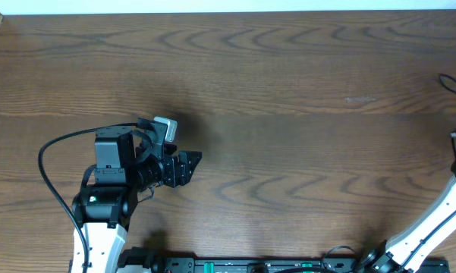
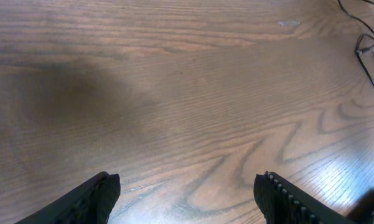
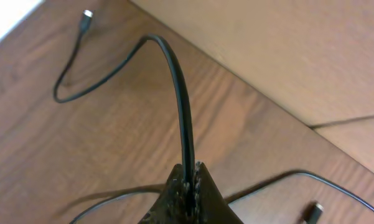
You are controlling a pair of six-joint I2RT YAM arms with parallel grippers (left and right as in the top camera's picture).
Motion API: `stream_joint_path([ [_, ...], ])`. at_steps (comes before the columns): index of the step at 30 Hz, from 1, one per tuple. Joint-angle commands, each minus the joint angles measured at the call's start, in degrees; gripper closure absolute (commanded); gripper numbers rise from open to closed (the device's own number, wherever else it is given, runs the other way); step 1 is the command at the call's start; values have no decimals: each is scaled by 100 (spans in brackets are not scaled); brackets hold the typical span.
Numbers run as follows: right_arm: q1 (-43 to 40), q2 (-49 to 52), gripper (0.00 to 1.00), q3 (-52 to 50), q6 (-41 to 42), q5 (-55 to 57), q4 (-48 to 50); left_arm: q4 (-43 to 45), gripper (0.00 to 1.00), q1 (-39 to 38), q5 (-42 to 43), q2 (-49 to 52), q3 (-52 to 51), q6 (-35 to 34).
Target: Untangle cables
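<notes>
My right gripper (image 3: 191,175) is shut on a thin black cable (image 3: 182,106). The cable rises from the jaws, bends left and ends in a small plug (image 3: 87,14) lying on the table. A second black cable (image 3: 339,184) with a plug end (image 3: 312,212) lies at the lower right. In the overhead view, bits of black cable (image 1: 454,83) show at the far right edge, where the right arm (image 1: 440,220) leaves the frame. My left gripper (image 2: 187,190) is open and empty above bare wood, far to the left of the cables (image 2: 368,50); it also shows in the overhead view (image 1: 190,163).
The wooden table (image 1: 288,91) fills the views. A light wooden board or wall (image 3: 286,50) borders the table's right side close to the held cable. The left arm's own thick black cord (image 1: 53,174) loops beside its base.
</notes>
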Motion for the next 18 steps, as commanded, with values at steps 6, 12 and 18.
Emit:
stream_joint_path([
  [6, -31, 304, 99, 52, -52, -295, 463, -35, 26, -39, 101, -42, -20, -31],
  [12, -116, 826, 99, 52, -52, -326, 730, -101, 25, -472, 96, -42, -20, -48],
  [18, -116, 1384, 99, 52, -68, -319, 734, -98, 25, -1005, -52, -37, -20, -59],
])
